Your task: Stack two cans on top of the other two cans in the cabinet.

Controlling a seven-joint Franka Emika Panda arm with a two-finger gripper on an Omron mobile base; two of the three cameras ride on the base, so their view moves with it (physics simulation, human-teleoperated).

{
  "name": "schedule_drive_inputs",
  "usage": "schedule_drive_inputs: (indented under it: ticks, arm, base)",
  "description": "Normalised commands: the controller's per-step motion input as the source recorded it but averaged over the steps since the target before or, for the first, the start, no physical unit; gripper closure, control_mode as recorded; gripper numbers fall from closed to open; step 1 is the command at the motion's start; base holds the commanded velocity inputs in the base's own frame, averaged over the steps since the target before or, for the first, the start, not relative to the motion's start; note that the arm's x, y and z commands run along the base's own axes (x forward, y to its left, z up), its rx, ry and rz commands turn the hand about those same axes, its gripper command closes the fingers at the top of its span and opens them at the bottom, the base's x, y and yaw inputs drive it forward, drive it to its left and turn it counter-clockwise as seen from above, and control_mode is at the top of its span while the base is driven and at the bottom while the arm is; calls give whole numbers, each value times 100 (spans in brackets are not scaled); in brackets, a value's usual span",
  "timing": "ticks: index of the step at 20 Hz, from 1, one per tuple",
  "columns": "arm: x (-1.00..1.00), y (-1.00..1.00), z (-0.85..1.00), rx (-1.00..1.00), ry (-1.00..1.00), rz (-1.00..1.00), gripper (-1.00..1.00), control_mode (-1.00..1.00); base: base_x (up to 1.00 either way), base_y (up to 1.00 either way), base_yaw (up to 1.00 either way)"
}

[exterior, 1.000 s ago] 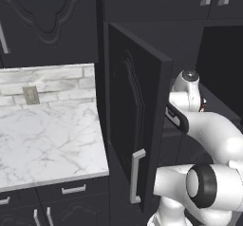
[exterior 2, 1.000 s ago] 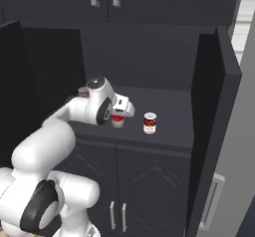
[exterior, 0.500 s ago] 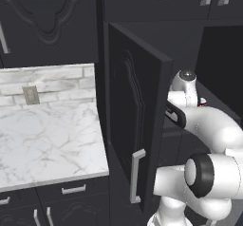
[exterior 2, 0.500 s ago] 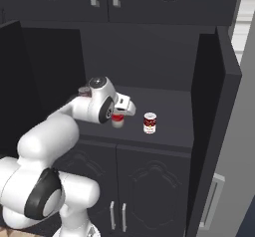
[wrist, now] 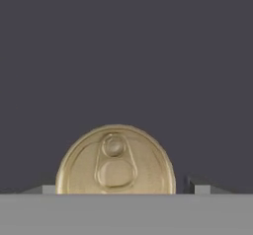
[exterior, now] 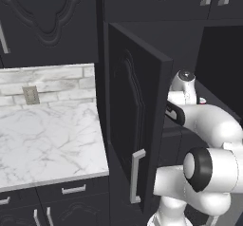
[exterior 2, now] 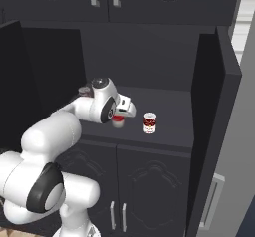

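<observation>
Directly beneath the gripper [exterior 2: 118,119], near the cabinet [exterior 2: 169,106] shelf's front edge, stands a can [wrist: 115,161], gold lid centred between the fingertips; whether the jaws have clamped cannot be told. A second can [exterior 2: 150,122] stands just beside. Judged best: descend straight, grip below the rim.

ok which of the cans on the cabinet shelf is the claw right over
The can mostly hidden under the claw, seen from above in the hand view with its gold pull-tab lid. The other can stands apart to its right on the cabinet shelf, fully visible.
</observation>
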Motion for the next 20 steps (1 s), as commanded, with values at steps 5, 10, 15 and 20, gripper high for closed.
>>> schedule_drive_inputs:
  ticks: [5,10,15,20]
  arm:
    - [-4,-2,0,0,0,0,100,-100]
    - [-22,-8,29,0,0,0,100,-100]
    - [-40,-16,55,0,-4,-3,100,-100]
    - [-37,-16,49,0,-6,-3,100,-100]
  base:
    - [0,0,0]
    - [0,0,0]
    - [0,0,0]
    - [0,0,0]
